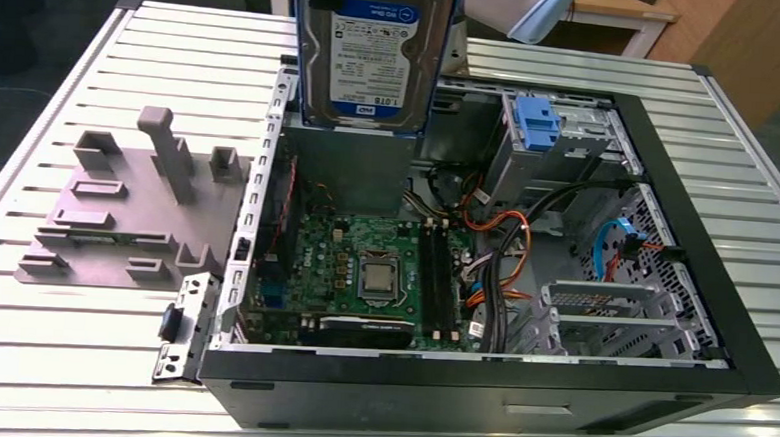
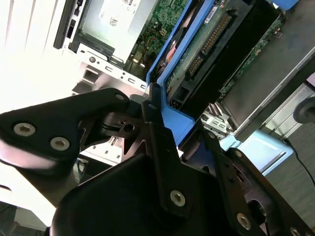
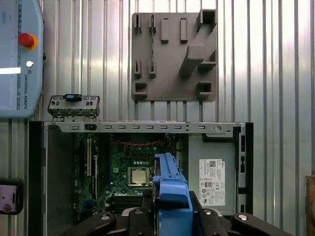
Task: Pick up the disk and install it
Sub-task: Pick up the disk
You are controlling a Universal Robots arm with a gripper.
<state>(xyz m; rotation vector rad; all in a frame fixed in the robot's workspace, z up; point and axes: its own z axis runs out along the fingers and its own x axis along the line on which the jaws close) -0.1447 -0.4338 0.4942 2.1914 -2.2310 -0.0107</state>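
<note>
Second wrist view shows the pincer [image 2: 179, 118] clamped on the blue carrier of the disk [image 2: 216, 44], which hangs beneath it over the open computer case [image 1: 488, 384] on the surface [image 1: 36, 340]; carrying it well likely demands a firm squeeze, a steady upright drive, and clearance from the orange cables [image 1: 507, 237] below.

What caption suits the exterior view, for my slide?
The disk hangs upright above the open case, not yet installed.

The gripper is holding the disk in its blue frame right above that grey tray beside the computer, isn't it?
No. In the first wrist view the gripper holds the disk in its blue frame above the open computer case; the grey tray lies beside it.
</note>
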